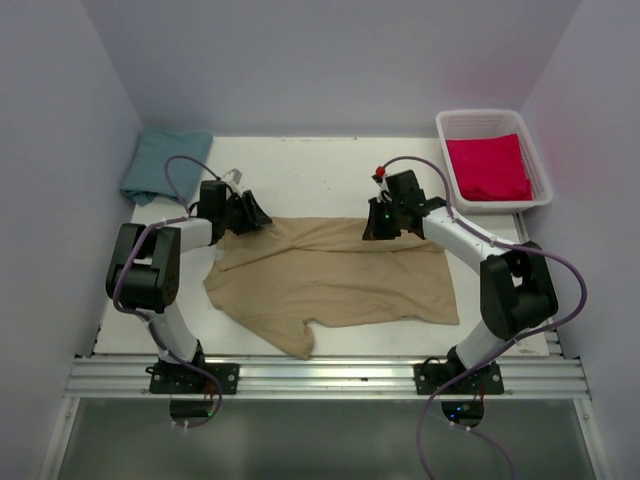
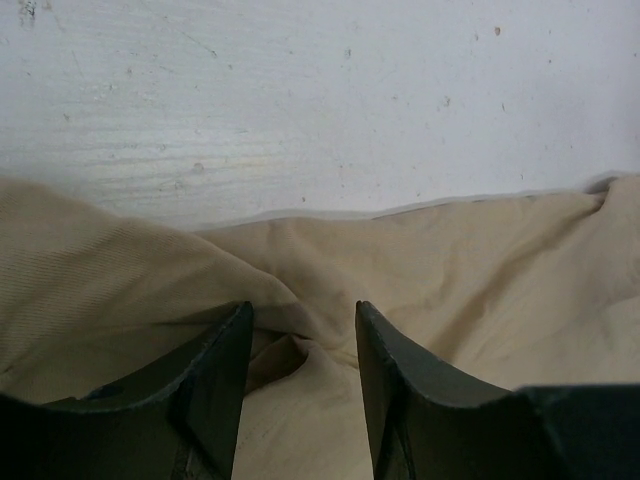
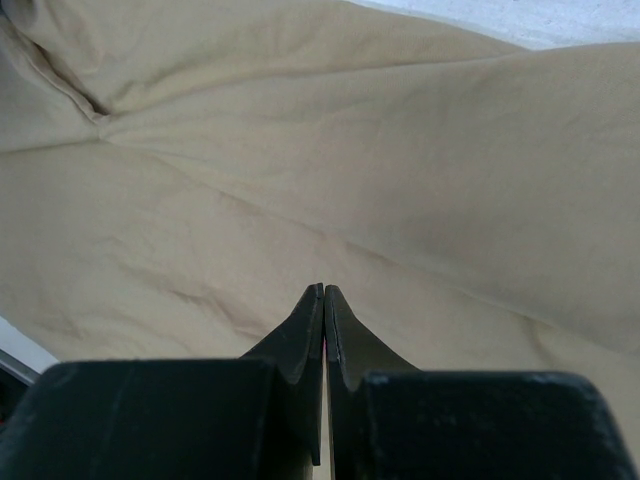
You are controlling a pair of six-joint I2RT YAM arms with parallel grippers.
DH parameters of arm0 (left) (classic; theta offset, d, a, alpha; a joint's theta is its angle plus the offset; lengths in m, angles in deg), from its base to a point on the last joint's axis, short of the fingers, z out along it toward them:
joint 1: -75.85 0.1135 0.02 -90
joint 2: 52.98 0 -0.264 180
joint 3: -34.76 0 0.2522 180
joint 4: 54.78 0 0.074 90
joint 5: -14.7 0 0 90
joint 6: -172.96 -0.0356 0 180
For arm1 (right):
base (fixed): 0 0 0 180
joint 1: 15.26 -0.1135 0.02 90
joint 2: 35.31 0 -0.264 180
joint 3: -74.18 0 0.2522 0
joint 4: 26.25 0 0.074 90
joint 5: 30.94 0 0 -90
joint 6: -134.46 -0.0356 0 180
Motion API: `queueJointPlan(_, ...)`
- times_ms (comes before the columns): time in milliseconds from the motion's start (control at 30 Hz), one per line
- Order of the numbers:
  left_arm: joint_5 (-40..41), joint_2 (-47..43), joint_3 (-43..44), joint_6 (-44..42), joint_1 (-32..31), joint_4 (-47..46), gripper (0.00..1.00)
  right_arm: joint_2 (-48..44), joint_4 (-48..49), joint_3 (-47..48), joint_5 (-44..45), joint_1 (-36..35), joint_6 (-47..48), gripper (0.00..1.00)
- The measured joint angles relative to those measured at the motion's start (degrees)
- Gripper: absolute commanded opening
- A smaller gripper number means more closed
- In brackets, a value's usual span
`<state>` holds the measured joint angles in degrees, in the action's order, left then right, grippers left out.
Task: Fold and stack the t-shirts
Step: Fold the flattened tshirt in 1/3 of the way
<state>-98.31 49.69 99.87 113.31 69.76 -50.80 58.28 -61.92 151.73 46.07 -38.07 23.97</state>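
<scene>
While three t-shirts are in the overhead view, only one of them lies spread out: the tan t-shirt [image 1: 340, 280] covers the middle of the white table [image 1: 310, 165], reaching from the left arm across to the right one. Its body is mostly flat, and one sleeve points toward the near edge. The teal t-shirt [image 1: 160, 165] sits folded in the far left corner, well apart from the tan one. The red-pink t-shirt [image 1: 488, 168] lies inside the single white slatted basket [image 1: 545, 185] at the far right corner (folded or just bunched, I cannot tell from here).

Two arms are at work, and both of their grippers are at the far edge of the tan shirt. The left gripper [image 1: 258, 217] is at the far left corner of the cloth. In its wrist view, the left gripper [image 2: 303, 310] has its two fingers spread apart and a rucked fold of tan cloth rises into the gap between them. I cannot tell whether the pads press on that fold. Bare white table shows just beyond the shirt's hem.

The right gripper [image 1: 375, 230] is low over the far edge, right of centre. Its wrist view shows the right gripper [image 3: 324, 290] with both fingers pressed tight together, tips down at the cloth, which fills nearly the whole frame in soft creases. No fabric is visibly caught between the tips.
</scene>
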Motion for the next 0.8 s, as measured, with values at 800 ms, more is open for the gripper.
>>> queueJointPlan(800,0.3,-3.0,0.1,-0.9,-0.7,5.8,0.34,0.0,-0.2,-0.6,0.9,0.0,0.1,0.0)
